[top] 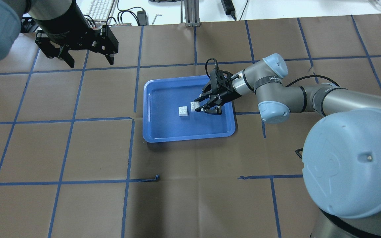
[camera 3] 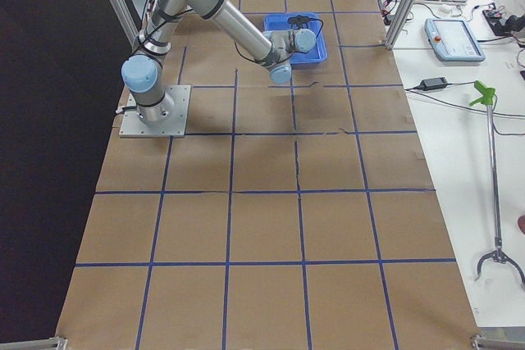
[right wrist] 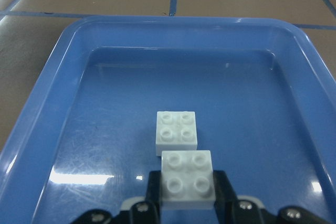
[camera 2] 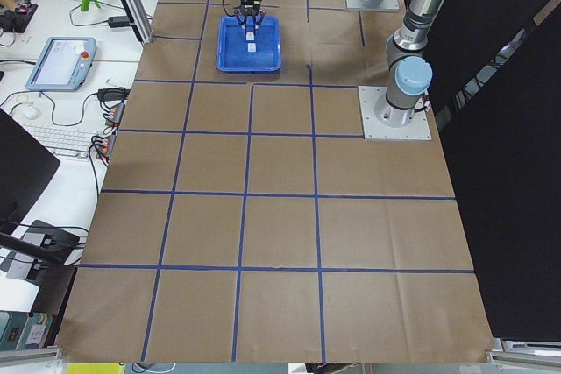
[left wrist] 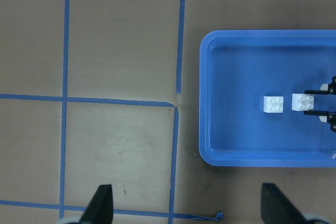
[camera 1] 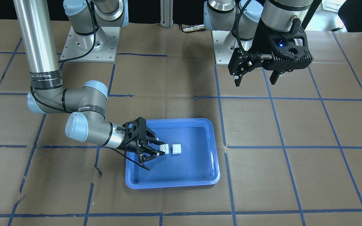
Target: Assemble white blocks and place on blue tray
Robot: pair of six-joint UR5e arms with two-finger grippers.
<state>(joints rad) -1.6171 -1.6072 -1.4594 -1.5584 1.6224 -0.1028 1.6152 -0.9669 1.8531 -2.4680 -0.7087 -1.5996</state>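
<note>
Two white blocks lie side by side, apart, in the blue tray (camera 1: 171, 185). My right gripper (camera 1: 161, 150) reaches low into the tray, and its jaws press both sides of the nearer white block (right wrist: 187, 179), also seen from overhead (top: 194, 105). I cannot tell whether this block is lifted off the tray floor. The other white block (right wrist: 177, 132) sits free just beyond it, studs up (top: 183, 111). My left gripper (top: 86, 61) hangs open and empty, high above the table and far from the tray (top: 190, 138).
Brown paper with blue tape lines covers the table. The arm bases (camera 1: 90, 44) stand at the robot's edge. The left wrist view looks down on the tray (left wrist: 205, 103) and both blocks. Keyboards and cables lie beyond the table's far edge.
</note>
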